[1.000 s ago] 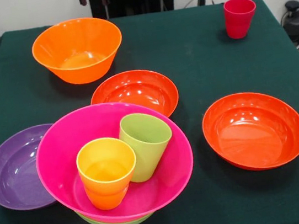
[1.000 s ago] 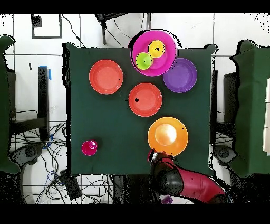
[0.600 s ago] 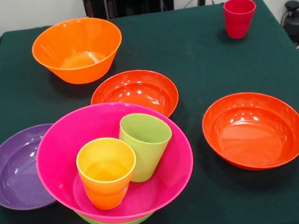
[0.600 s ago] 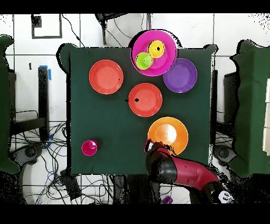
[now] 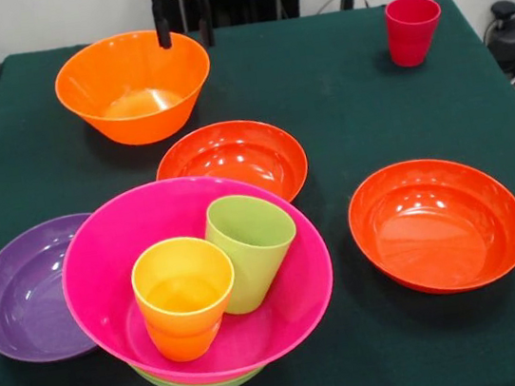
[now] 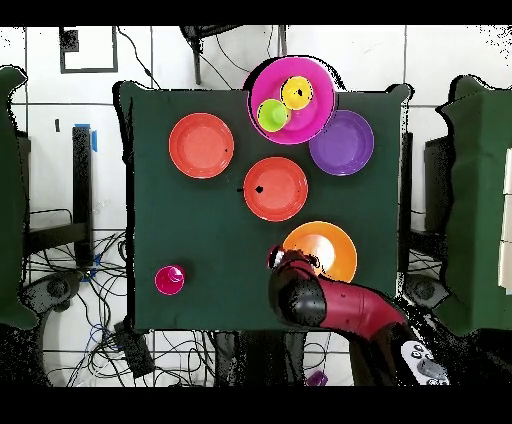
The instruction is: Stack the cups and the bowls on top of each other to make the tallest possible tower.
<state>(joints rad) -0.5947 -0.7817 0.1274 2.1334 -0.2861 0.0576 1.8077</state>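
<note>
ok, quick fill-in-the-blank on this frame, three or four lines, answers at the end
1. The yellow cup and green cup stand inside the ____ bowl.
2. The gripper hangs at the rim of the deep ____ bowl.
3. The red cup stands alone on the ____.
4. The gripper's fingers are ____.

Answers: magenta; orange; table; open

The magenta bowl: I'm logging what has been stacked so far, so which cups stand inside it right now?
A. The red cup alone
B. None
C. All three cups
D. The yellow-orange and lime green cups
D: the yellow-orange cup and the lime green cup stand side by side inside the magenta bowl, while the red cup stands alone on the table near a far corner.
</note>
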